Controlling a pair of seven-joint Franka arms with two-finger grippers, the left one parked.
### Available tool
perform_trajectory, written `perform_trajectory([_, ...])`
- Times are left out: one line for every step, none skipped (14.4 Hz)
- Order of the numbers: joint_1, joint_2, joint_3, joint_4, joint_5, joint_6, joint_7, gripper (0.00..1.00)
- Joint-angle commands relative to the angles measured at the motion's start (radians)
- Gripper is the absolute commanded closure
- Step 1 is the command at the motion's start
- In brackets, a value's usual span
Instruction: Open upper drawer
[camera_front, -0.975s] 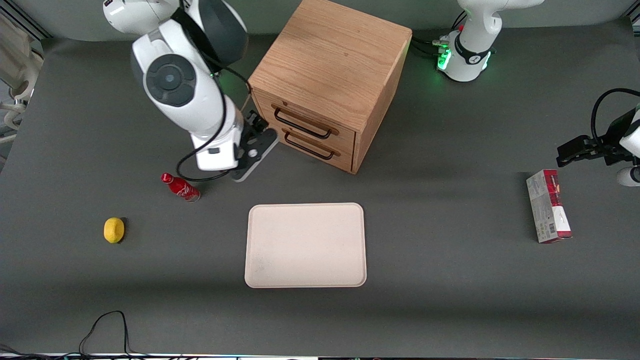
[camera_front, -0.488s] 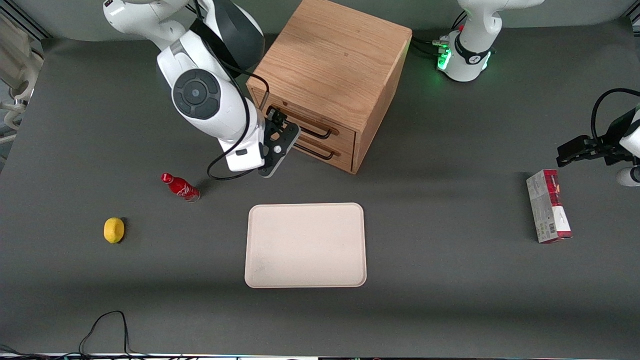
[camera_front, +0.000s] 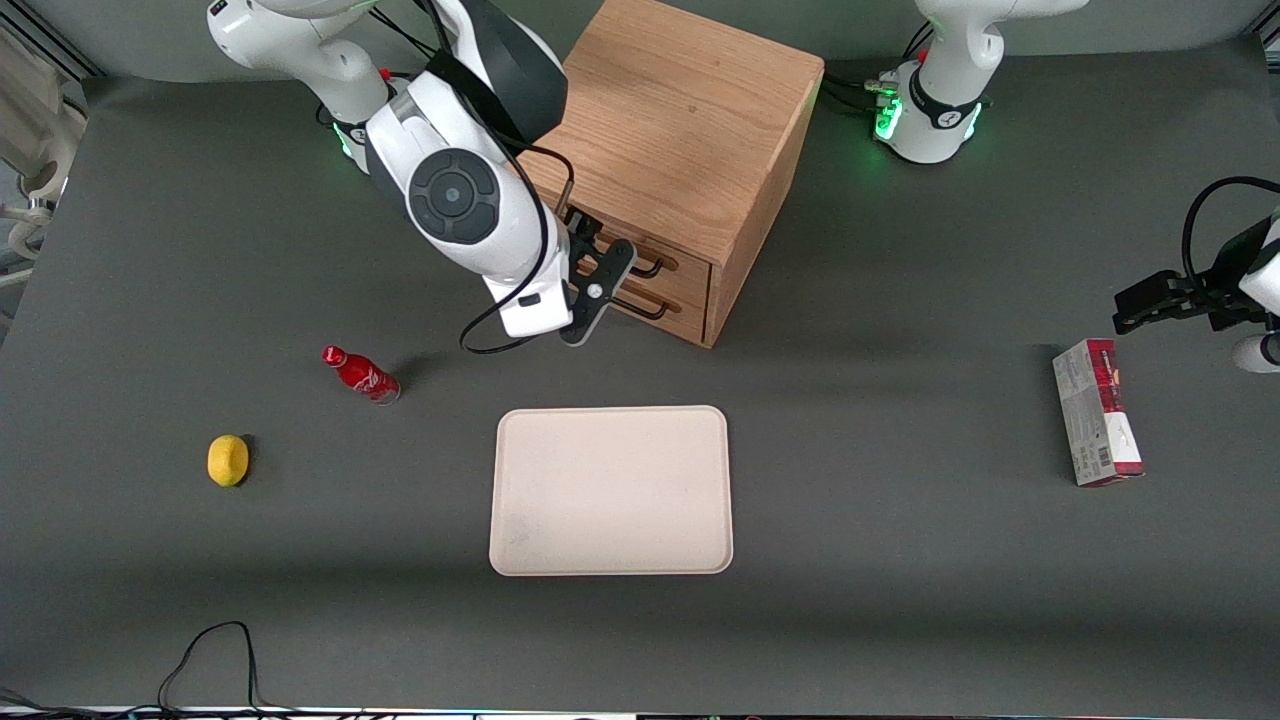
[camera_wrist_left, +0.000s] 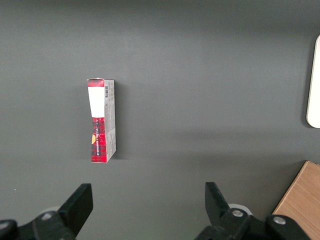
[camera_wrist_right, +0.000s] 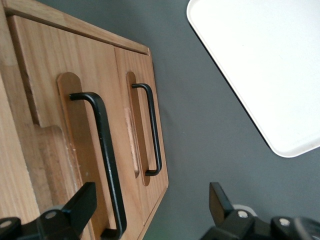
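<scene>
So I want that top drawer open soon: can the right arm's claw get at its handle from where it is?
Probably yes. The open claw hangs right in front of the upper drawer, nothing between it and the black handle.

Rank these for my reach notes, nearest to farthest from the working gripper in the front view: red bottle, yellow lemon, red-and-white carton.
Gripper, fingers open, sits in front of the oak cabinet's upper drawer.
1. Red bottle, nearer the front camera.
2. Yellow lemon, nearer the camera than the bottle.
3. Red-and-white carton, toward the parked arm's end.
</scene>
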Motion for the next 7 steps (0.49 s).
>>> perform_trajectory([0.011, 0.019, -0.01, 0.02, 0.044, 0.006, -0.012, 0.0])
perform_trajectory([0.025, 0.019, -0.01, 0.005, 0.046, 0.021, -0.012, 0.0])
perform_trajectory([0.029, 0.019, -0.01, -0.005, 0.044, 0.036, -0.013, 0.0])
perform_trajectory([0.031, 0.019, -0.01, -0.014, 0.044, 0.043, -0.012, 0.0])
perform_trajectory([0.031, 0.019, -0.01, -0.019, 0.044, 0.055, -0.012, 0.0])
perform_trajectory([0.031, 0.019, -0.01, -0.028, 0.044, 0.069, -0.013, 0.0])
perform_trajectory([0.031, 0.018, -0.01, -0.035, 0.044, 0.079, -0.013, 0.0])
